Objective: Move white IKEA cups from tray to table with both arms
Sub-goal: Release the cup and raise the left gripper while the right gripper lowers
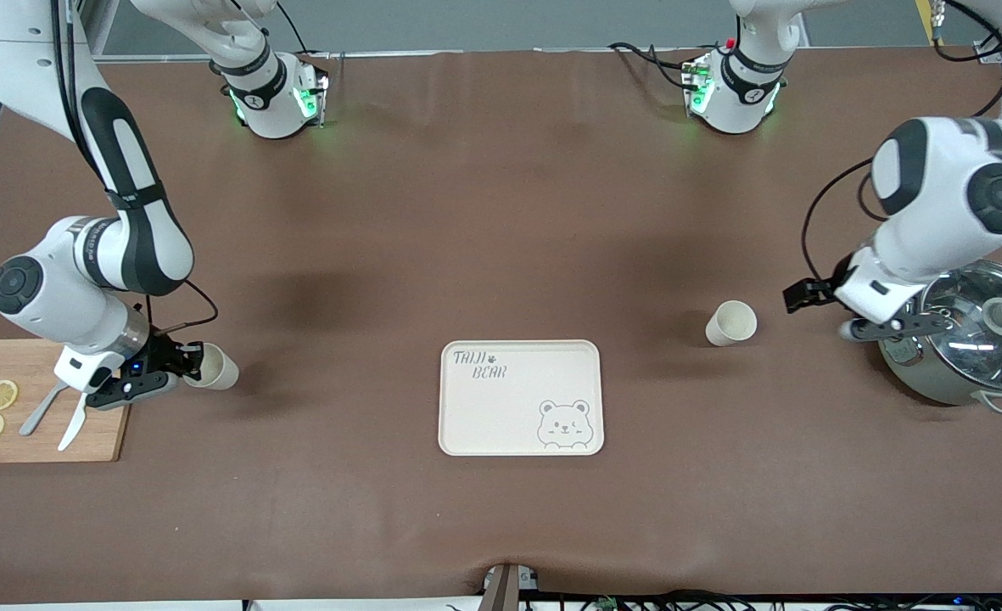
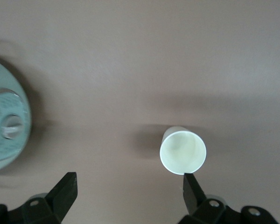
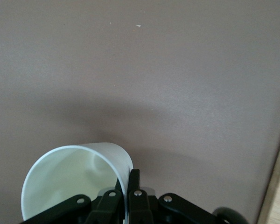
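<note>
Beside board (image 1: 38, 399), right gripper (image 3: 128, 186) pinches cup (image 1: 216, 367) rim (light, rigid, slick); left gripper (image 2: 130, 189) spread, other cup (image 1: 730, 323) released on table (image 1: 501, 212).

Table mat (image 1: 501, 212): matt brown, smooth. Tray (image 1: 484, 416): matt cream plastic. 2 cups (image 1: 730, 323) (image 1: 216, 369): smooth off-white. Pot (image 1: 967, 339): shiny steel, glass lid. Board (image 1: 42, 441): bare wood.

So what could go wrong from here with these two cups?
The right claw pinches only the rim of its cup, right beside the wooden cutting board; released tilted, it might tip over. The left claw, open, sits between the other cup and the steel pot; a swing could bump either.
</note>
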{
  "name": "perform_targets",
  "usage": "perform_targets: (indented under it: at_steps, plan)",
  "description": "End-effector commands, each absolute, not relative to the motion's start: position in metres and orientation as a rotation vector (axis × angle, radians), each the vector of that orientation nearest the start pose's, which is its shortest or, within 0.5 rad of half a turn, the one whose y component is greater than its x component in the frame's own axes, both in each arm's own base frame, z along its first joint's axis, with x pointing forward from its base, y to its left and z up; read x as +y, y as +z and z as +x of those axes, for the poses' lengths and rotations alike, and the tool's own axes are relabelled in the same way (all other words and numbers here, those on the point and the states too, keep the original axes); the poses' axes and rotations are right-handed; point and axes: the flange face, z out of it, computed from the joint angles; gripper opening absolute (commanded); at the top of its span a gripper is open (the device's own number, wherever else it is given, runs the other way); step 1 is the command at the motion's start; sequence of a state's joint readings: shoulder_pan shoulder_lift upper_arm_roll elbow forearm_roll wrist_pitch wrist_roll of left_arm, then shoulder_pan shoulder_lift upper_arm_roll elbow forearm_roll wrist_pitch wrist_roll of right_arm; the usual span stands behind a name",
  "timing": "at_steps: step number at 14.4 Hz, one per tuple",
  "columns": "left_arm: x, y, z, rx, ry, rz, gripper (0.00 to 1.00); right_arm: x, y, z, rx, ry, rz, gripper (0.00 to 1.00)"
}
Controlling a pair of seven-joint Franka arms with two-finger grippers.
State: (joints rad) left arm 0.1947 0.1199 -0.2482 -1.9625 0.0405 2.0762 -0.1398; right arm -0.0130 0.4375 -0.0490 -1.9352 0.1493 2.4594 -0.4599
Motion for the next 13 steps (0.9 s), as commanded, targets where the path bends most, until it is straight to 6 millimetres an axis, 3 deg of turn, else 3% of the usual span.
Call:
perform_targets:
  at_steps: [1, 5, 9, 12, 13]
  plan:
    - [-0.021, 0.443, 0.596, -0.103, -0.015, -3.154, 1.0, -0.04, 0.252, 0.63, -0.474, -0.199, -3.021, 0.0]
    - [-0.003, 0.497, 0.611, -0.154, -0.032, -3.169, 1.0, -0.042, 0.231, 0.63, -0.473, -0.216, -3.003, 0.0]
    - [0.006, 0.541, 0.611, -0.159, -0.066, -3.199, 1.0, -0.038, 0.225, 0.631, -0.477, -0.228, -2.997, 0.0]
    - [-0.002, 0.578, 0.613, -0.146, -0.108, -3.19, 1.0, -0.039, 0.226, 0.631, -0.473, -0.233, -2.998, 0.0]
    - [-0.006, 0.586, 0.614, -0.139, -0.115, -3.188, 1.0, -0.037, 0.226, 0.632, -0.477, -0.233, -2.997, 0.18]
